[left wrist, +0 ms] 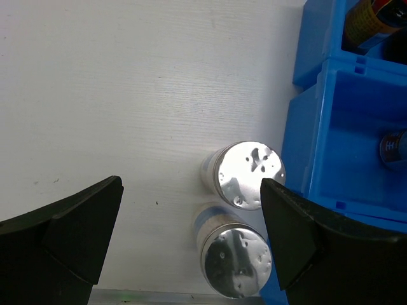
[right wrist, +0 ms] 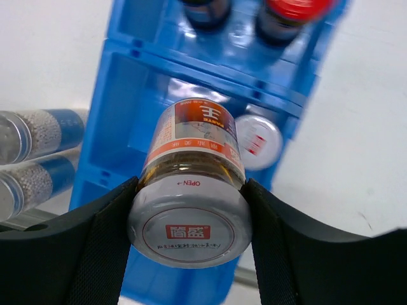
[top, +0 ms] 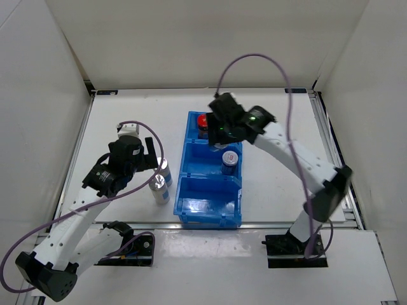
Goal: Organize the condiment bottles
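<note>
The right hand (right wrist: 189, 210) is clamped on a red-marked silver-capped bottle (right wrist: 194, 146), held over the middle compartment (right wrist: 130, 114) of the blue bin (top: 183, 166), where its twin (right wrist: 257, 141) stands. Next it likely needs lowering upright beside that twin without knocking it, then releasing. The left hand (left wrist: 191, 187), fingers apart, hovers over two silver-topped bottles (left wrist: 250, 175) on the table (left wrist: 127, 95) left of the bin.

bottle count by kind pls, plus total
dark brown bottles, far compartment of the bin: 2
red-marked silver-cap bottles: 2, one held in the right gripper, one in the middle compartment
plain silver-topped bottles, on the table: 2
Total: 6
</note>
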`<move>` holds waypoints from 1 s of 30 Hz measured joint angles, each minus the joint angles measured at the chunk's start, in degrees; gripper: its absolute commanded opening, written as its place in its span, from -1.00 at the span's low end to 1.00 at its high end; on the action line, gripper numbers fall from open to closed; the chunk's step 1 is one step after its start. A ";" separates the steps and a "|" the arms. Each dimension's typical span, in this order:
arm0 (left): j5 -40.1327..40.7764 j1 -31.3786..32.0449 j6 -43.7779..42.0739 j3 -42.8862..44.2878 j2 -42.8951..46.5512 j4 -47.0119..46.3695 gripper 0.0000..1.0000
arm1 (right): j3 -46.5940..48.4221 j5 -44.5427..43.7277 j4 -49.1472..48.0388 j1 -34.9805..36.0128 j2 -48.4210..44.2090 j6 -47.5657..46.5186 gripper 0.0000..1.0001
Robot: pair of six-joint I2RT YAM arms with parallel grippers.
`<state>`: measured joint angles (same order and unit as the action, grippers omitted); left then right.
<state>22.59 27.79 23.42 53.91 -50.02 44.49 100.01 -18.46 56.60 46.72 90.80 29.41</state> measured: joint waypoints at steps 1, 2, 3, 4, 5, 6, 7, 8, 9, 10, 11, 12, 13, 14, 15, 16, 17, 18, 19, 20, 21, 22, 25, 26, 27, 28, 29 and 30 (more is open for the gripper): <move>0.13 0.00 0.00 0.00 0.00 0.02 1.00 | 1.49 0.04 -0.46 1.09 3.08 -0.50 -0.95; 0.24 0.00 0.00 0.00 0.00 0.04 1.00 | 3.17 0.24 -0.61 2.05 6.54 -1.05 -0.95; 0.37 0.00 0.00 0.00 0.00 0.04 1.00 | 4.26 0.55 -0.94 2.67 9.46 -1.36 -0.93; 0.44 0.00 0.00 0.00 -0.02 0.04 1.00 | 5.18 0.83 -1.46 3.08 12.92 -1.60 -0.93; 0.52 0.00 0.00 0.00 -0.04 0.07 1.00 | 5.57 0.92 -1.64 3.23 15.06 -1.79 -0.91; 0.57 0.00 0.00 0.00 -0.09 0.09 1.00 | 5.86 1.11 -1.77 3.26 17.64 -1.95 -0.91; 0.57 0.00 0.00 0.00 -0.13 0.11 1.00 | 5.90 1.22 -1.79 3.21 20.04 -2.08 -0.85; 0.57 0.00 -0.02 0.00 -0.15 0.11 1.00 | 5.95 1.29 -1.70 3.15 21.88 -2.27 -0.85; 0.57 0.00 0.00 0.00 -0.24 0.11 1.00 | 5.97 1.51 -1.66 3.06 24.09 -2.54 -0.81; 0.57 0.00 0.00 0.00 -0.28 0.11 1.00 | 6.01 1.70 -1.66 2.95 25.94 -2.71 -0.75; 0.57 0.00 0.00 0.00 -0.50 0.11 1.00 | 6.05 1.92 -1.68 2.84 27.39 -2.91 -0.61; 0.57 0.00 0.00 0.00 -0.74 0.11 1.00 | 6.10 2.10 -1.73 2.80 28.94 -2.95 -0.42; 0.57 0.00 0.00 0.00 -1.07 0.11 1.00 | 6.10 2.16 -1.77 2.73 30.23 -3.02 -0.26; 0.55 0.00 0.00 0.00 -1.42 0.11 1.00 | 6.27 1.81 -1.95 2.73 31.19 -3.19 0.01; 0.55 0.00 0.00 0.00 -1.86 0.13 1.00 | 6.84 1.88 -2.05 2.62 31.43 -3.30 0.20; 0.50 0.00 0.00 0.00 -2.27 0.13 1.00 | 7.04 2.16 -2.34 2.54 31.43 -3.28 0.42; 0.50 0.00 0.00 0.00 -2.60 0.15 1.00 | 7.13 2.21 -2.71 2.54 31.43 -3.26 0.76; 0.39 0.00 0.00 0.00 -2.78 0.15 1.00 | 7.15 2.32 -2.95 2.54 31.41 -3.34 0.86; -0.11 0.00 -0.04 0.00 -2.82 0.11 1.00 | 7.17 2.91 -3.02 2.49 31.39 -3.56 0.92; -0.68 0.00 -0.11 0.00 -2.82 0.04 1.00 | 7.50 3.06 -2.93 2.47 31.28 -3.54 0.98; -1.22 0.00 -0.28 0.00 -2.82 0.02 1.00 | 8.11 3.39 -2.58 2.54 31.19 -3.74 0.98; -2.29 0.00 -0.57 0.00 -2.82 -0.09 1.00 | 9.14 3.43 -2.16 2.54 31.06 -4.00 0.98; -5.49 -0.04 -2.03 -0.13 -2.64 -1.05 1.00 | 13.40 2.89 0.46 2.40 29.07 -4.13 0.98; -7.13 -0.04 -2.71 -0.31 -2.49 -1.75 1.00 | 13.92 2.25 0.72 2.40 27.15 -4.13 0.98; -8.57 -0.04 -3.41 -0.63 -2.32 -2.62 1.00 | 14.01 1.64 1.22 2.40 24.37 -4.13 0.98; -10.27 -0.04 -4.15 -1.07 -2.05 -3.48 1.00 | 13.88 0.98 1.95 2.40 21.03 -4.13 0.98; -11.74 -0.04 -4.79 -1.42 -1.99 -4.07 1.00 | 13.64 0.24 2.38 2.38 17.11 -4.13 0.98; -13.25 -0.04 -5.33 -1.79 -1.97 -4.72 1.00 | 12.96 -0.57 2.47 2.36 12.61 -4.13 0.98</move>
<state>9.34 27.75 18.09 52.12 -51.99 39.77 112.97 -19.03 59.07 49.08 103.42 25.28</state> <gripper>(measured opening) 0.998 0.992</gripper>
